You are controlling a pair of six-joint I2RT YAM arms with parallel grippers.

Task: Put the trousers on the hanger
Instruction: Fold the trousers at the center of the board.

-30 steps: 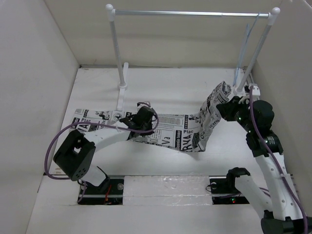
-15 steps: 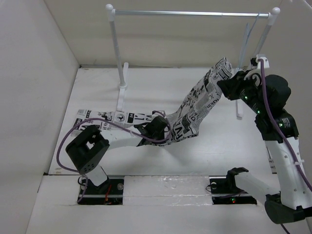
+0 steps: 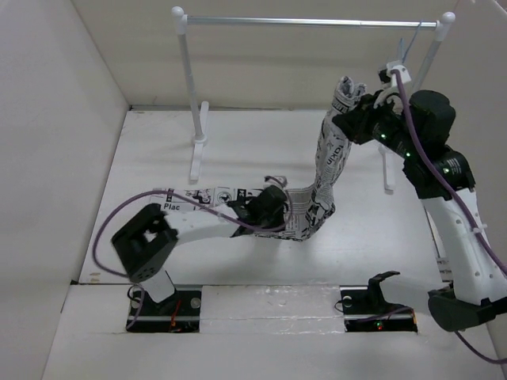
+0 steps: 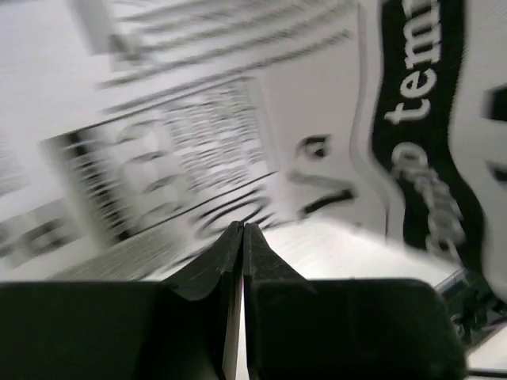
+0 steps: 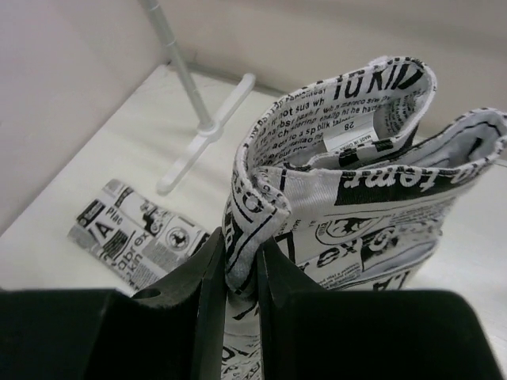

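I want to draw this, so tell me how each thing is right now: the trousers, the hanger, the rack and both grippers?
Trousers: waist end lifted, legs trailing on the table, not on the hanger.
Hanger: hanging on the rack's rail, bare.
Rack: standing upright.
Left gripper: shut, low against the trousers; a pinch can't be confirmed.
Right gripper: shut on the trousers' raised end.

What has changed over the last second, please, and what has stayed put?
The right gripper, shut on the trousers at the waist, lifted that end up and back toward the hanger. The left gripper, shut, slid right, and the leg end trailed along. The rack and hanger stayed put; neither gripper opened.
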